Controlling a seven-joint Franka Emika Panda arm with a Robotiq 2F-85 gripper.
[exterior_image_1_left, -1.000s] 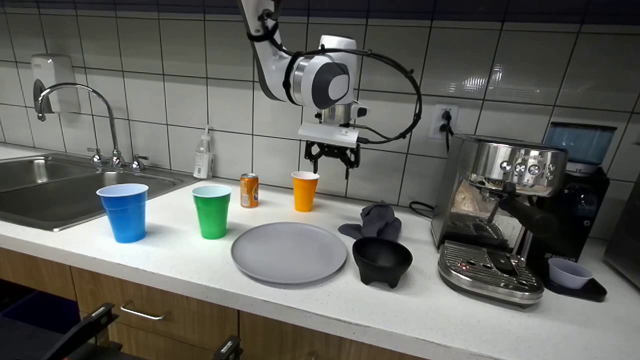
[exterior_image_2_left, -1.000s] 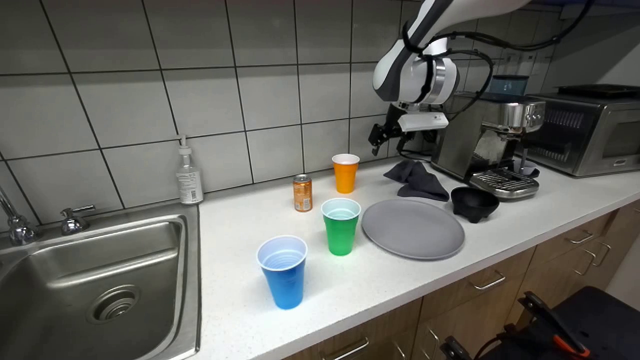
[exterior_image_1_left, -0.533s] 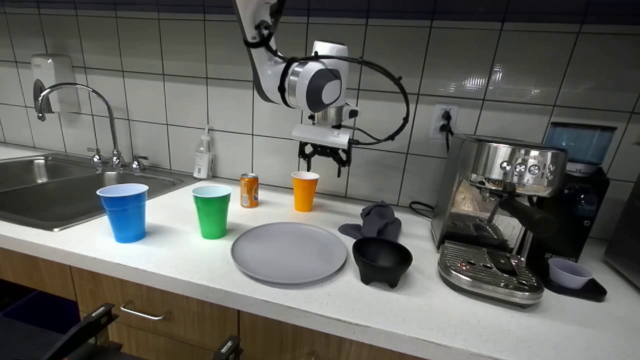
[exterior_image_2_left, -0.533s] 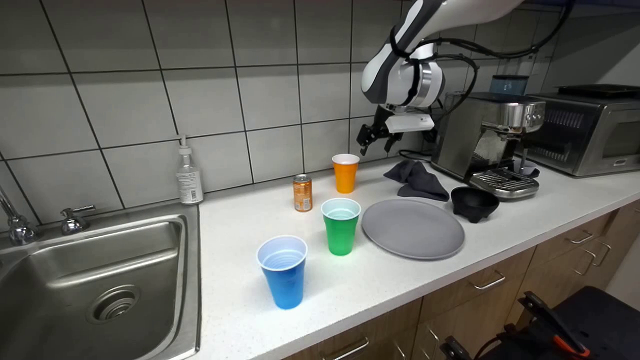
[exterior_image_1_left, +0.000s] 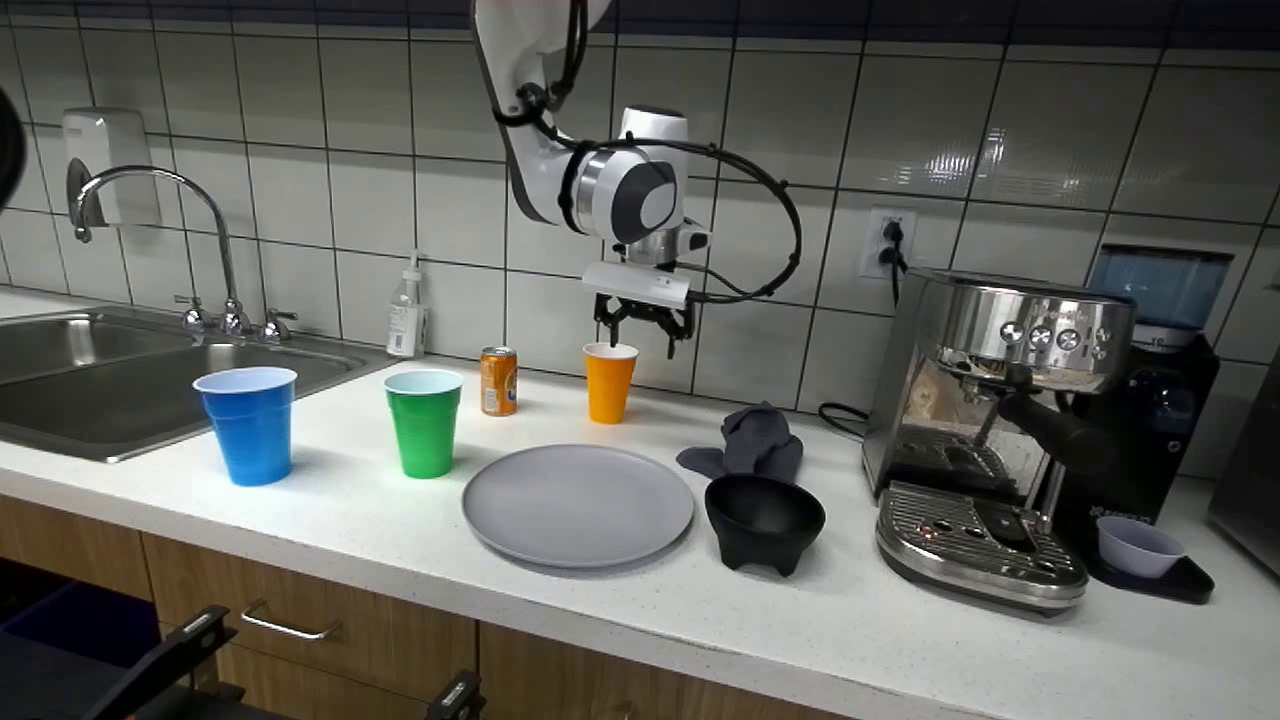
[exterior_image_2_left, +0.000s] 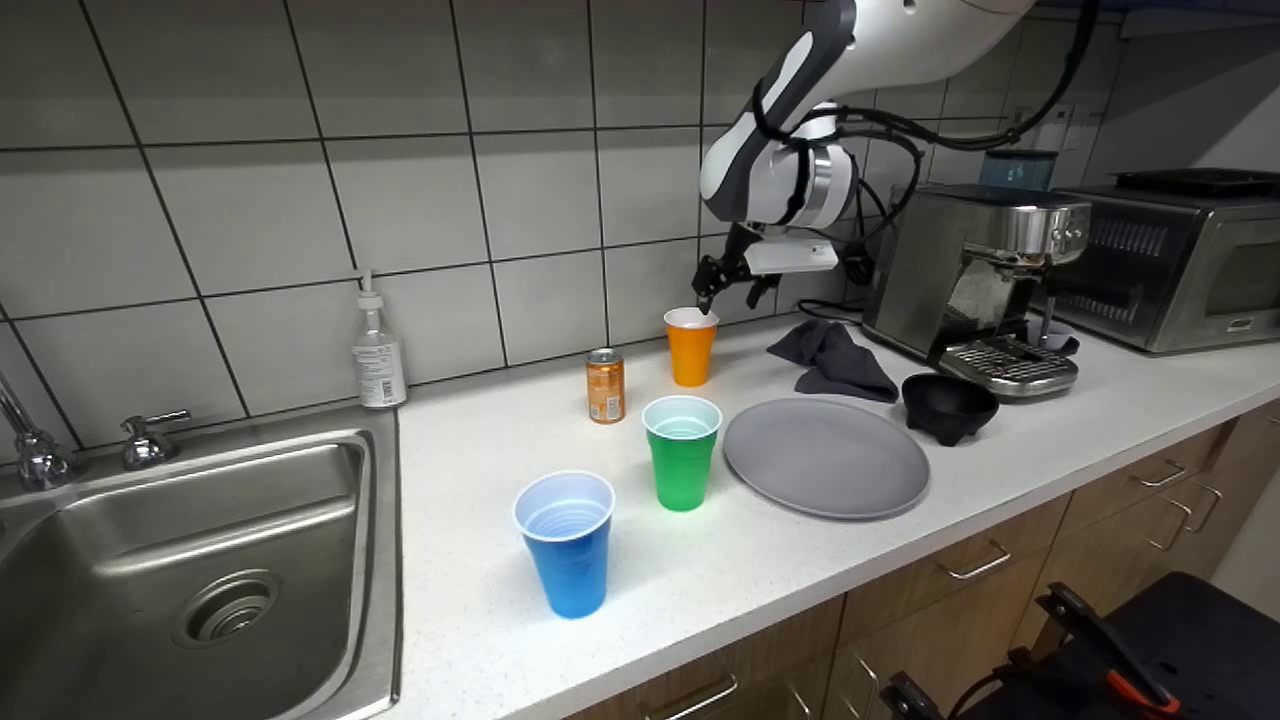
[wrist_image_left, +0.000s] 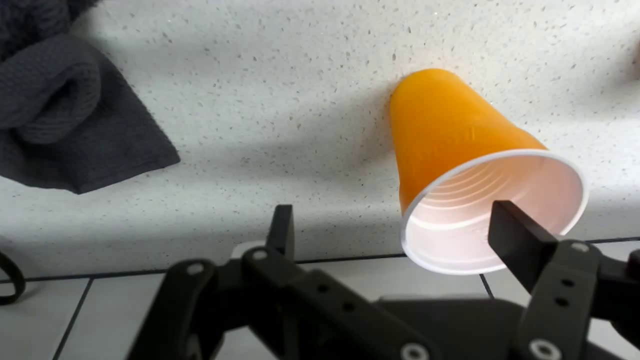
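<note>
Mid-frame, the gripper (exterior_image_1_left: 642, 348), spread wide and empty, hangs lower and further left than before. The orange cup (exterior_image_1_left: 609, 388) just below is unmoved.

The white arm (exterior_image_1_left: 540, 170) has grey caps (exterior_image_1_left: 626, 203), black cables (exterior_image_1_left: 798, 240) and a black gripper (wrist_image_left: 395, 225).

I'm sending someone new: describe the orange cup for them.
On the white counter, by the tiled wall, look between the orange can and dark cloth. The orange cup stands upright there, nearest the open gripper. Unlike the blue cup and green cup, it's orange; unlike the can, it tapers.
</note>
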